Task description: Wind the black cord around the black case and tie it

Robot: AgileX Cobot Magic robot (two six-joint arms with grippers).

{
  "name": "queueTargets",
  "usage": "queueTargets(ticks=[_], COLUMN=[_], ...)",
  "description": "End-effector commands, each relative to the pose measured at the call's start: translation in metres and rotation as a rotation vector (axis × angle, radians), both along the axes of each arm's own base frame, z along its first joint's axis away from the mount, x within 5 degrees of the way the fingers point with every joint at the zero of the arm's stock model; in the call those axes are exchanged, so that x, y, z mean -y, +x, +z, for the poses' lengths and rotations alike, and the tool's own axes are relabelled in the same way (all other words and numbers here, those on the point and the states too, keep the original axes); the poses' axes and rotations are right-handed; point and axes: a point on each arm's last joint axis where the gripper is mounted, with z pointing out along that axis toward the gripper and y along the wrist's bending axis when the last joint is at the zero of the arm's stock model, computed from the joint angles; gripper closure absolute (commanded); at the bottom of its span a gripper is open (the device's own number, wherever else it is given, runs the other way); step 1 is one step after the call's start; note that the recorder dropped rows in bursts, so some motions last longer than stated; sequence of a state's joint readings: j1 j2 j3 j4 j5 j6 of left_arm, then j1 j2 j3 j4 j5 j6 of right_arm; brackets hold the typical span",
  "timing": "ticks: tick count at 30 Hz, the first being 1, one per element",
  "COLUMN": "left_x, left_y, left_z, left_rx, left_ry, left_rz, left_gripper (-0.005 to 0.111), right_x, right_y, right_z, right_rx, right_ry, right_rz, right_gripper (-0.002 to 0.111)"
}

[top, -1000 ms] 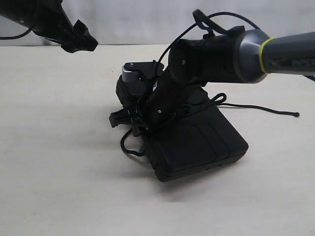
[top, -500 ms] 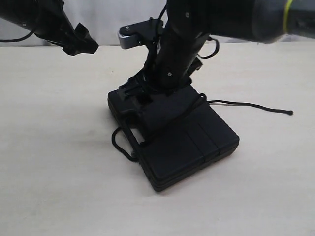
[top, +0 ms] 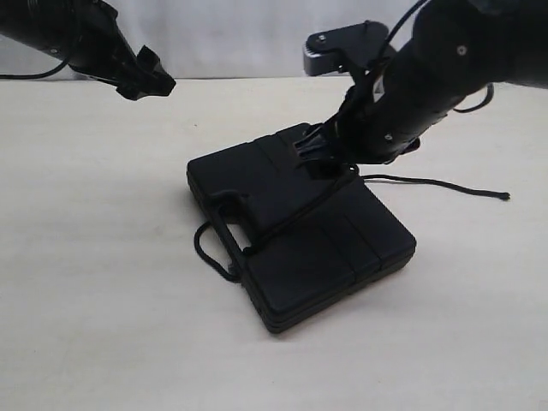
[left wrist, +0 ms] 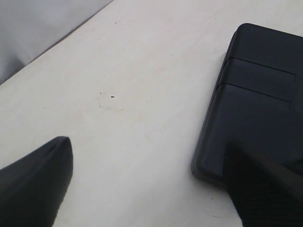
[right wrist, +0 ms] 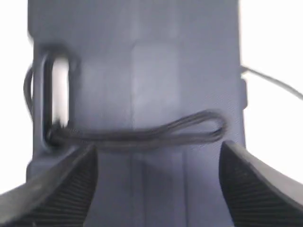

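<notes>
Up and off comes the right gripper (right wrist: 156, 165). A second ago it was bearing down on the black case (top: 325, 248); now it has lifted clear and swung back, hovering well above the case's rear edge. Its jaws have sprung wide, with nothing between them.

Straight under those open jaws lies the black cord (right wrist: 142, 135), let go and resting on the lid. It shows as a doubled run of strands laid across the lid panels. Follow it away from the gripper and it reaches the handle slot (top: 224, 218), where it passes through and bulges out in a slack loop onto the table (top: 103, 325). The case itself sits flat and looks unmoved over the last half second.

Off to the gripper's other side, the loose tail trails across the table to its frayed tip (top: 507, 197), well apart from everything.

Farthest of all, the left gripper (top: 152, 84) hangs high over the table, spread wide and empty, nowhere near the action.

So one pass is laid, by the look of it, but I can make out no knot. The tying looks yet to come, and that slack could slip.
</notes>
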State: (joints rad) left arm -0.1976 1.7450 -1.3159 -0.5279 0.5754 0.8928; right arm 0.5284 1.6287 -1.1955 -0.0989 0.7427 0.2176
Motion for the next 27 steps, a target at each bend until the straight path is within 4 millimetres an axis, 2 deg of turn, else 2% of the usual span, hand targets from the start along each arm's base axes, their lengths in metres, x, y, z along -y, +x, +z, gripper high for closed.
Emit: queueTargets(ticks=[1,5,9,16,19,24,27], left_x=[0.0,0.0,0.001,0.001,0.001,0.001,0.001], left_y=[0.001,0.001,0.0,-0.001,-0.001,0.0,0.0], left_z=[0.0,0.0,0.0,-0.001,-0.001,-0.001,-0.001], left_rx=[0.006,0.006,-0.005,-0.015,-0.015,-0.013,-0.013], left_ry=[-0.009,-0.011,-0.012,-0.014,-0.014,-0.014,-0.016], left_rz=[0.008,0.009,0.004,-0.001,-0.001,0.0,0.001], left_gripper=[0.027,0.027,0.027,0.027,0.027,0.027,0.027], right_x=[0.016,0.025,0.025,0.023,0.022,0.022,0.022], right_y=[-0.001,-0.004,-0.004,0.001,0.004,0.007,0.008], right_z=[-0.018,-0.042,-0.05,-0.073,-0.075,-0.073,-0.066], right_rx=[-0.009,0.015,0.069,0.026,0.044,0.083,0.123], right_ry=[0.09,0.187,0.302,0.296,0.299,0.308,0.324], right_rz=[-0.088,-0.163,-0.231,-0.262,-0.26,-0.25,-0.245], right_gripper=[0.041,0.041,0.041,0.041,0.057,0.103,0.104])
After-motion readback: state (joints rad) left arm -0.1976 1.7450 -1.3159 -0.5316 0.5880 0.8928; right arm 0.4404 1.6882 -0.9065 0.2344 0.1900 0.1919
